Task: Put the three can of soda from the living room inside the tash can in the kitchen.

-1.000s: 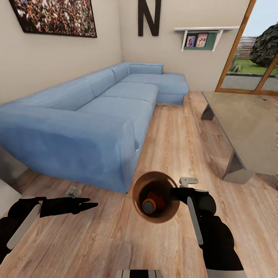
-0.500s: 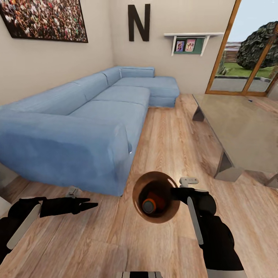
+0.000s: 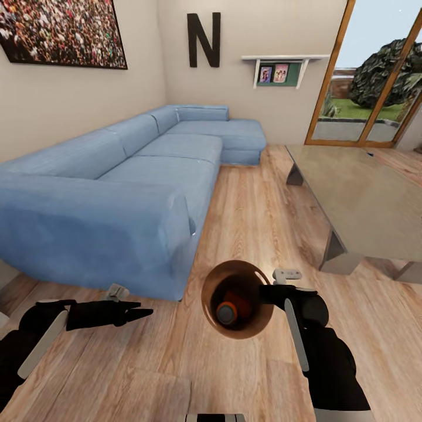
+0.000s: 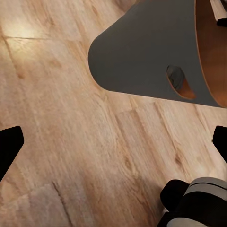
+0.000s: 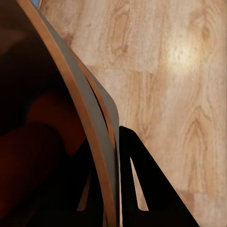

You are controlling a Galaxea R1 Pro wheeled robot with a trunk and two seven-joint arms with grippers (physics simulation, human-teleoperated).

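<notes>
Head view, room: blue sofa (image 3: 117,193) beside a low table (image 3: 363,199), pale plank floor (image 3: 258,205) between them.
Tash can (image 3: 236,299): held off the floor, mouth toward the camera, rim pinched by the right gripper (image 3: 271,291), jaws closed on its wall.
Soda can (image 3: 227,310): orange, inside the tash can.
Left gripper (image 3: 140,311): empty; its jaws are parted.
Carrying well: keep the tash can level, turn slowly, steer wide of the table.

soda cans (image 3: 227,310) half-hidden inside trash can (image 3: 211,280), count unclear
</notes>
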